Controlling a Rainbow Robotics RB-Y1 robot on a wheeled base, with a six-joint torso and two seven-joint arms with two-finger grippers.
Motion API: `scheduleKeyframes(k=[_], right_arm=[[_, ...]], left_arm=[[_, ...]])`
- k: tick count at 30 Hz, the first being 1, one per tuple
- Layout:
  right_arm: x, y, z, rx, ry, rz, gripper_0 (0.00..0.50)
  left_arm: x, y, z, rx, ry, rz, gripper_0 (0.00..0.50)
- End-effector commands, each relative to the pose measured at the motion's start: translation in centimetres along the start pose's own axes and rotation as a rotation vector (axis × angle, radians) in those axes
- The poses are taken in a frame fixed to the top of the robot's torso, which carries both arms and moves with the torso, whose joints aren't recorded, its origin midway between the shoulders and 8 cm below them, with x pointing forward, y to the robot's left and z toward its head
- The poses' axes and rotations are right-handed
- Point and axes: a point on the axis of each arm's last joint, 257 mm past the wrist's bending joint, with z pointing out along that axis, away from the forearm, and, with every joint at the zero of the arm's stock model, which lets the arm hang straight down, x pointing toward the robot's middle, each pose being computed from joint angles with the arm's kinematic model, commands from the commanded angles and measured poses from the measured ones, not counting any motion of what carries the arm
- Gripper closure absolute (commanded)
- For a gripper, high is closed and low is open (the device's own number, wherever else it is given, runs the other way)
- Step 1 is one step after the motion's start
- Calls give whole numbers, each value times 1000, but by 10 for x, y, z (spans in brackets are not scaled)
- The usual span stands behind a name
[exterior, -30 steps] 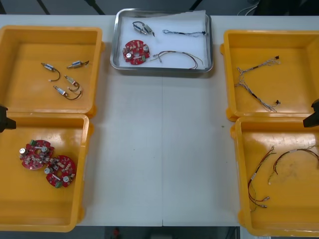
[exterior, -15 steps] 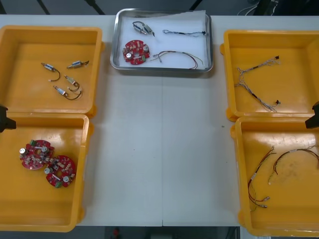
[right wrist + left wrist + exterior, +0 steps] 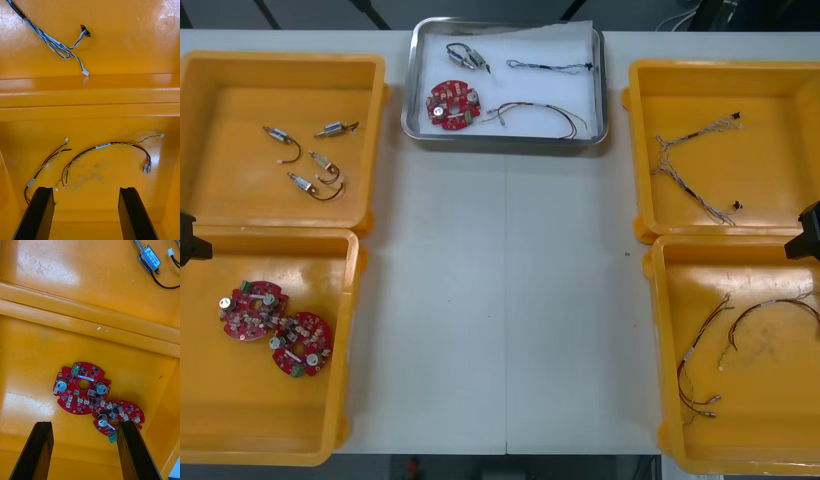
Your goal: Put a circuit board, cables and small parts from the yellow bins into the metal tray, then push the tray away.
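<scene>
Left gripper, mid-left edge: fingers apart, empty. Right gripper, mid-right edge: likewise. Metal tray sits top centre.

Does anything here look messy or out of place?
The white liner rides over the far rim of the metal tray, and a dark smudge marks the floor of the near right yellow bin. Otherwise tidy.

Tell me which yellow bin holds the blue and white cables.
The far bin on the robot's right; the near right bin has red and yellow cables instead.
</scene>
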Motion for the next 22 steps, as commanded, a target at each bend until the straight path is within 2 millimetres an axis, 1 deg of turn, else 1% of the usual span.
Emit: scheduleKeyframes(k=[1,22], right_arm=[[-2,0,-3,0,-17,-35,0],[-2,0,-3,0,-17,-35,0]], left_arm=[[-3,4,-8,-18,-15,124,0],[-3,4,-8,-18,-15,124,0]])
